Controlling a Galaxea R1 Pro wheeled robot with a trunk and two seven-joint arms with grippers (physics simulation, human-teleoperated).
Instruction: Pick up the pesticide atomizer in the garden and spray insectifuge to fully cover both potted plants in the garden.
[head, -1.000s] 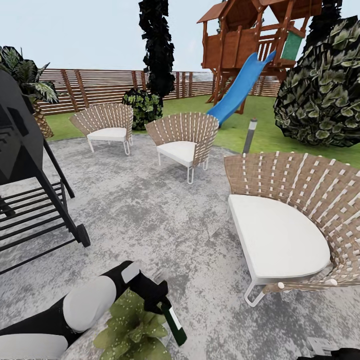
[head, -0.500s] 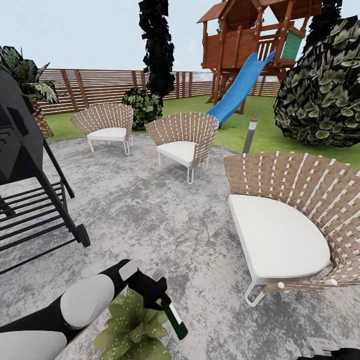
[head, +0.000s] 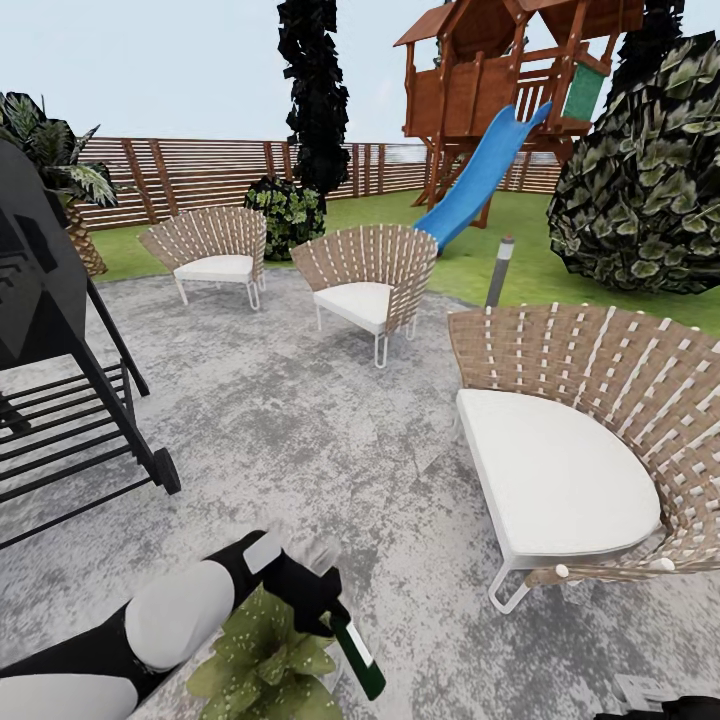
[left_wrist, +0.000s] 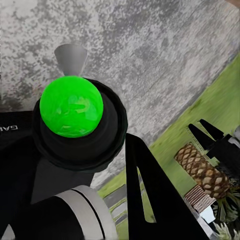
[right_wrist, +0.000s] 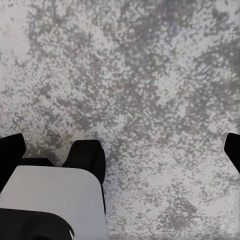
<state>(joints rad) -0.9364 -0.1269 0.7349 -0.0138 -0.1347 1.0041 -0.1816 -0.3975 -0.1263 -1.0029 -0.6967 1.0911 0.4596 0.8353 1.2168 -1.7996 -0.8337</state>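
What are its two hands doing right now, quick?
Left gripper: shut on the pesticide atomizer.
Right gripper: open, holding nothing.

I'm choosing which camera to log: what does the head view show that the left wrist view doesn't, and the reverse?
Head view: the left hand holding the pesticide atomizer by a light-green potted plant, plus woven chairs, a blue slide and the fence. Left wrist view: a bright green round shape close up, which I cannot identify. Both: the grey patio, the lawn and a scaly palm trunk.
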